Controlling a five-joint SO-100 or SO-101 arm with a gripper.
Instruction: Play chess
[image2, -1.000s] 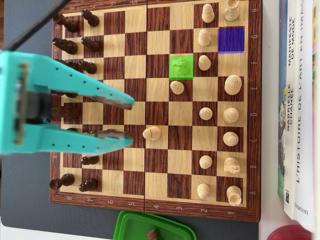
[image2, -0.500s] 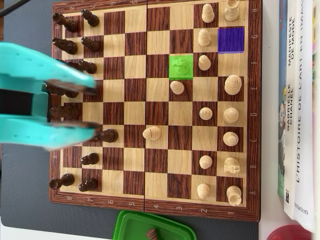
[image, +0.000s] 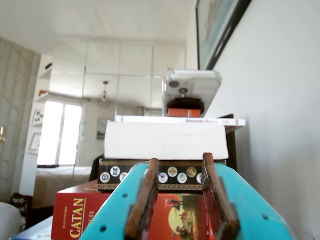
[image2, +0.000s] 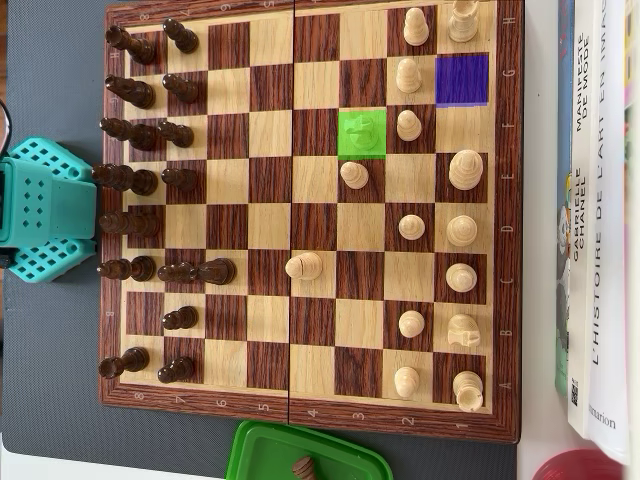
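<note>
While the gripper (image: 181, 197) points tilted upward at a stack of books and a Catan box (image: 75, 220) in the wrist view, its jaws stand narrowly apart with nothing between them. Overhead, the arm (image2: 40, 210) sits off the chessboard (image2: 310, 415), so every piece lies well beyond the jaws; the green-marked piece (image2: 361, 132) and purple square (image2: 461, 79) probably mark a move, and parking clear likely keeps the camera's view unblocked.
</note>
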